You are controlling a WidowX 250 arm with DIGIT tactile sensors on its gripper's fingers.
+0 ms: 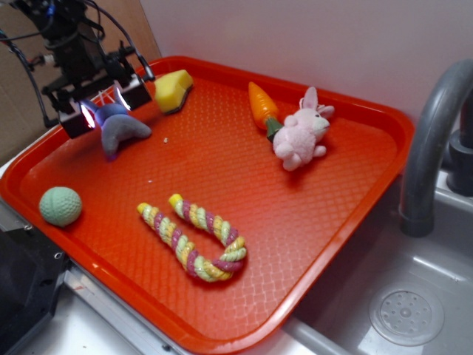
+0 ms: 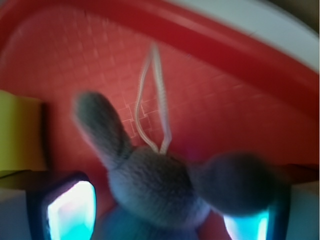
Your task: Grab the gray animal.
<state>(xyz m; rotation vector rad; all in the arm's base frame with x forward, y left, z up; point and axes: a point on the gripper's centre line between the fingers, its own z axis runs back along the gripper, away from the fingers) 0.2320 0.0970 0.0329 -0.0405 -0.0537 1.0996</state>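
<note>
Sink basin (image 1: 414,296): grey metal, smooth, with a round perforated drain cover (image 1: 406,316); a curved grey faucet (image 1: 436,140) rises at its right.

Tray (image 1: 310,244): red plastic, rectangular with rounded corners and a raised rim, floor embossed in a fine diamond grid.

Rope toy (image 1: 196,237): twisted cord in yellow, pink and pale green, bent into a narrow V near the tray's front.

Ball (image 1: 60,205): pale green, round, dimpled surface, at the tray's left edge.

Pink bunny (image 1: 301,133): fluffy plush, lying on the tray's right half, just beside a carrot (image 1: 262,107) of orange plastic with a green top.

Gray rabbit (image 1: 122,129): soft plush with two long rounded ears, at the tray's far left. In the wrist view its head (image 2: 155,185) sits between the two fingers, ears spread left and right, a thin white string loop (image 2: 152,95) lying on the tray floor beyond it.

Gripper (image 1: 107,107): black, glowing finger pads (image 2: 72,210), standing apart on either side of the rabbit; whether they touch the plush cannot be told.

Sponge (image 1: 174,90): yellow foam block with angled faces, just beyond the gripper at the far rim.
</note>
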